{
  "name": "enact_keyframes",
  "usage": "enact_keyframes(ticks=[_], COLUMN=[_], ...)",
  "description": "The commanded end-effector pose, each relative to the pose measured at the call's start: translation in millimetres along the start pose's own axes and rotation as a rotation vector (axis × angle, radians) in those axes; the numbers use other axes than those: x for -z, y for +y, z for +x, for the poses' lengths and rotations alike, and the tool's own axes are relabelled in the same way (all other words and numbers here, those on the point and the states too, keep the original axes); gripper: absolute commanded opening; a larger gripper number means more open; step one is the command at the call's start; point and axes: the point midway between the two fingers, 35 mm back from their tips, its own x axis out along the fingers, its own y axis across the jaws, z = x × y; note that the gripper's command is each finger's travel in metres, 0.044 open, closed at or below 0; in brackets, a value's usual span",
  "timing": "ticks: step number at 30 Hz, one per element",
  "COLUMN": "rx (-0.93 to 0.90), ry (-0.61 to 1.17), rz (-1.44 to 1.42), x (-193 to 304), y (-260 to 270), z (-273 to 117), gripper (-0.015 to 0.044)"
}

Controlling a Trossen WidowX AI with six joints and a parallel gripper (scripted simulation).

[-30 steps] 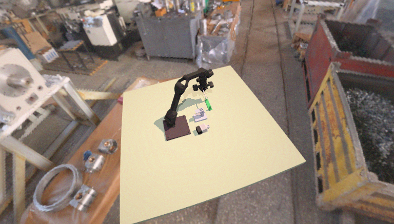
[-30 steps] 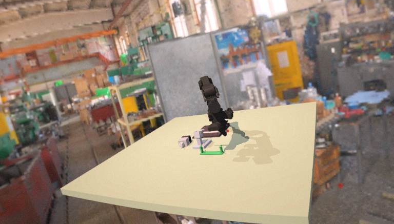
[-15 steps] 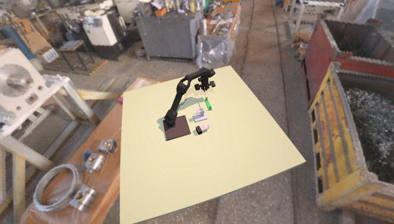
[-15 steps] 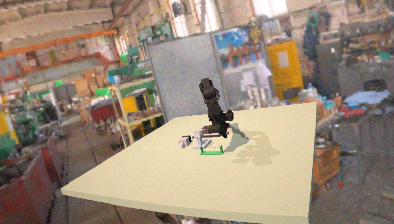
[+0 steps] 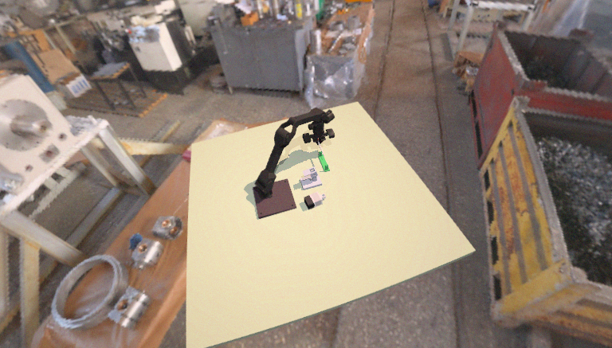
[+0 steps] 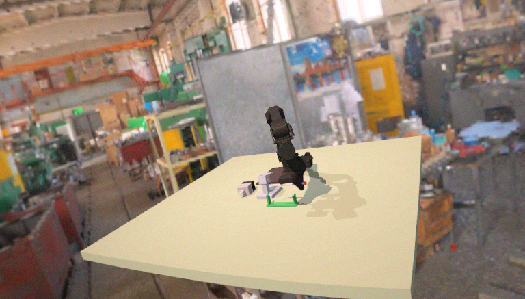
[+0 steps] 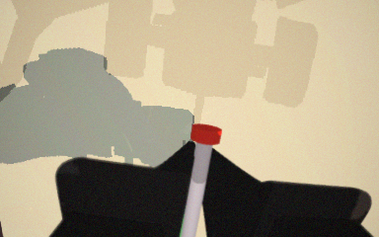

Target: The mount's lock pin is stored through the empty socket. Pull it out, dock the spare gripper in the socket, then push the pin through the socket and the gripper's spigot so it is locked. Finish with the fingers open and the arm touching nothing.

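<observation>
My gripper [image 5: 318, 140] [image 6: 302, 187] [image 7: 196, 148] is shut on the lock pin [image 7: 196, 197], a pale rod with a red head at the fingertips. The pin is held above the table, out of the mount, and its far end is hidden in the wrist view. The pale lilac mount [image 5: 311, 182] [image 6: 264, 190] stands on the table with its raised socket block. The spare gripper [image 5: 315, 199] [image 6: 244, 189], pale with a black end, lies beside the mount, apart from it; its narrow spigot points away from the arm's base.
A green holder [image 5: 323, 162] [image 6: 281, 204] with two upright ends lies beside the mount, near the held pin; a green sliver shows in the wrist view. The arm's dark base plate [image 5: 276, 201] is on the mount's other side. Arm shadows fall on the table [image 5: 343, 254].
</observation>
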Motion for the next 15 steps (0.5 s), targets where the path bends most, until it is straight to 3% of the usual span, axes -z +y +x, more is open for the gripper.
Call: enact_keyframes(ticks=[1,15], rx=[-0.001,0.003], ry=[0.001,-0.001], rz=[-0.003,-0.004], x=[1.6,4.7], y=[0.2,-0.8], z=[6.9,27.6], gripper=[0.0000,0.0000])
